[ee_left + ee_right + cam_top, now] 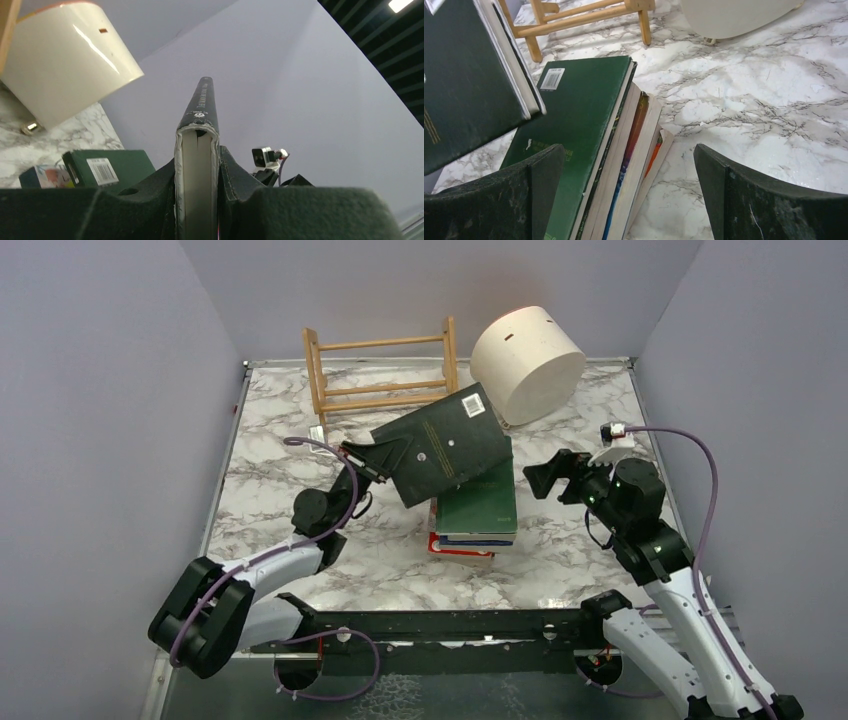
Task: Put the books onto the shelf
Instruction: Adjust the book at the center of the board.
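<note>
**Clerk:** Top view, entries?

**Checker:** Item one: the shelf, light wood, at the far edge of the marble table, with a cream drum just to its right. Item two: the stack of books, mid-table, green cover uppermost, red and blue edges beneath. Item three: one dark green book, lifted off the stack and tilted, its far corner near the shelf's right end. Whether they touched could not be told. The left gripper pinched that book at its left edge. The right gripper hung just right of the stack, holding nothing.

**Clerk:** Left wrist view?

**Checker:** The dark green book stood on edge, spine uppermost. Both fingers were pressed against its covers, with the page block showing between them. The stack's green top, with a barcode label, lay at lower left and the drum at upper left.

**Clerk:** Right wrist view?

**Checker:** The fingers were spread wide, nothing between them but marble and the stack's near edge. The stack lay flat below. The lifted book crossed the upper-left corner and the shelf's lower rails ran along the top.
</note>
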Robot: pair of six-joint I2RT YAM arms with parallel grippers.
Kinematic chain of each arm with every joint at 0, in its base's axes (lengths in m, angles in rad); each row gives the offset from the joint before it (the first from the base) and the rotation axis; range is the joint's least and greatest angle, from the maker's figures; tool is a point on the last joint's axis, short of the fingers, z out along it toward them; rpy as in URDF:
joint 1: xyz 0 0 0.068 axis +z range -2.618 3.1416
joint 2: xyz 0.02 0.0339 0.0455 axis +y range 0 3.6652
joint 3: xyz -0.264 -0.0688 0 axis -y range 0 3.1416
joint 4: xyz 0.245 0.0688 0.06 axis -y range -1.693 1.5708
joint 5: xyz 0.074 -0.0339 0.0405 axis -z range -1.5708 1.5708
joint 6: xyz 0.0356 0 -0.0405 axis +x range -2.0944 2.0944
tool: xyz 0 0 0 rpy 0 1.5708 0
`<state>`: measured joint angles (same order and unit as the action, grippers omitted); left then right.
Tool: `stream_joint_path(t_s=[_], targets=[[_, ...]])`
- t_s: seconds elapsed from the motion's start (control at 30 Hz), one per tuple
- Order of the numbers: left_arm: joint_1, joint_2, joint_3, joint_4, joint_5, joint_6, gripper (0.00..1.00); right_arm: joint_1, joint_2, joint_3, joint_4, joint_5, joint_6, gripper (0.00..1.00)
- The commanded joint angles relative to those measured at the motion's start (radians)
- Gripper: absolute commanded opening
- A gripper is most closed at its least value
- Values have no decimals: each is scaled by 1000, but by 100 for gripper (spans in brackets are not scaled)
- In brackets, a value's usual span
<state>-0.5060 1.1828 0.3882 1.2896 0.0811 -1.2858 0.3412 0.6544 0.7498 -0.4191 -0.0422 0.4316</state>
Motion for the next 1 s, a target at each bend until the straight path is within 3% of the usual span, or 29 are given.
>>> stream_joint_path(t_s=[0.0,0.4,0.7,0.97], targets=[[-90,-39,-27,117,-149,15,0,5,-10,7,-31,2,-16,100],[-192,83,-73,199,-310,68,0,5,6,-31,-36,-59,-14,100],[-198,246,-52,338,-307,0,0,5,38,-42,-19,-77,-26,100],[-212,261,-42,347,-268,-18,0,4,78,-52,15,-84,-25,100]])
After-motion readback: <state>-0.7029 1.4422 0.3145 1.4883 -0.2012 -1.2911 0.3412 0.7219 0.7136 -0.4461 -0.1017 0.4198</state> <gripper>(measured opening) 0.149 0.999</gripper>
